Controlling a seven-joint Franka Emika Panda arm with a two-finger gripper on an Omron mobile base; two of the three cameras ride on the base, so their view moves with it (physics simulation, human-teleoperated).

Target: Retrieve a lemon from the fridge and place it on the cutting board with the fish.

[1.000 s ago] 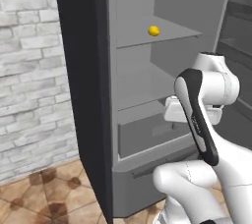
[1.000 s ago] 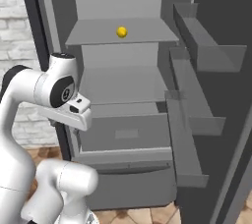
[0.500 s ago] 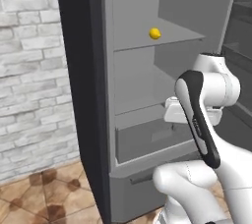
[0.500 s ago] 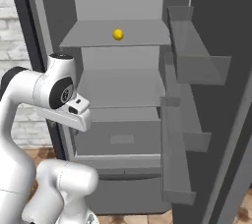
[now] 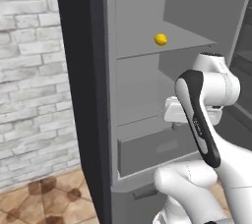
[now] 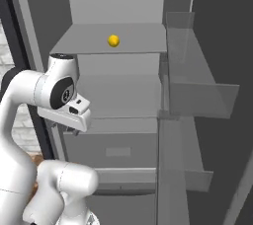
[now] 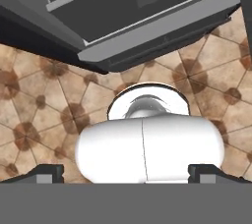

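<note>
The lemon, small and bright yellow, lies on an upper shelf inside the open fridge. My gripper hangs in front of the fridge, well below the lemon's shelf, and points down at the floor. In the hand view the gripper is open, its two dark fingertips far apart with nothing between them. The cutting board and the fish are out of view.
The fridge door stands open at the right, its clear shelves jutting out. A grey drawer sits low in the fridge. A brick wall is at the left, over a brown tiled floor.
The whole picture has shifted: the base has driven closer to the fridge, so it looms larger. The arm keeps its pose and the jaws stay open. The lemon has not moved.
</note>
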